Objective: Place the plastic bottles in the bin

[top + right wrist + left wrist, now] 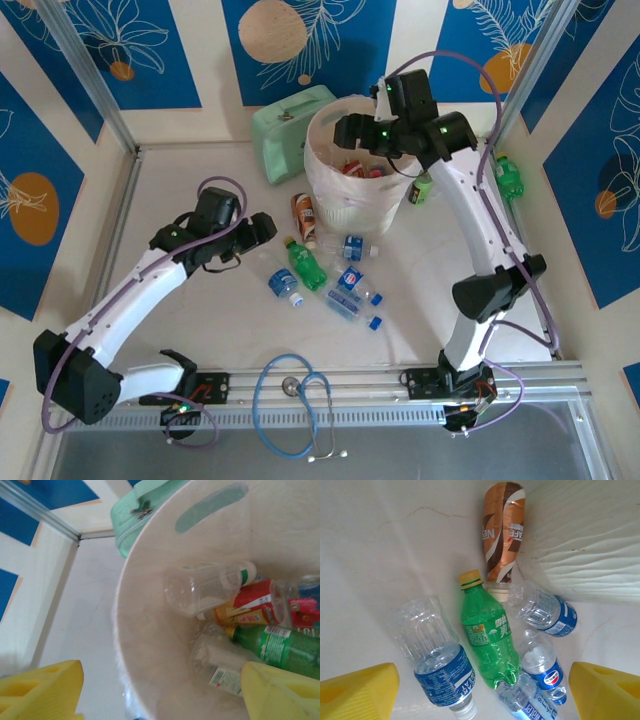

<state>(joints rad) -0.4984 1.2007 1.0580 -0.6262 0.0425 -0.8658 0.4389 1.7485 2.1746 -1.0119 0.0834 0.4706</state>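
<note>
Several plastic bottles lie on the table in front of the bin (330, 195): a green bottle (306, 263) (487, 637), a clear blue-labelled one (283, 284) (436, 656), a brown one (303, 217) (503, 535) and small blue-labelled ones (348, 280) (545, 612). My left gripper (262, 228) (482, 695) hovers open well above the table, to the left of the green and clear bottles. Over the bin (145, 645) my right gripper (350, 130) (160, 695) is open and holds nothing. Inside lie a clear bottle (205, 587), a red-orange labelled one (250, 605) and a green one (280, 645).
A mint-green case (285, 128) (140, 510) stands left of the bin. A green bottle (510, 175) lies by the right wall, and a dark-green can (422, 188) stands beside the bin. A stethoscope (295, 400) lies on the front rail. The bin's ribbed wall (585, 540) is close to the brown bottle.
</note>
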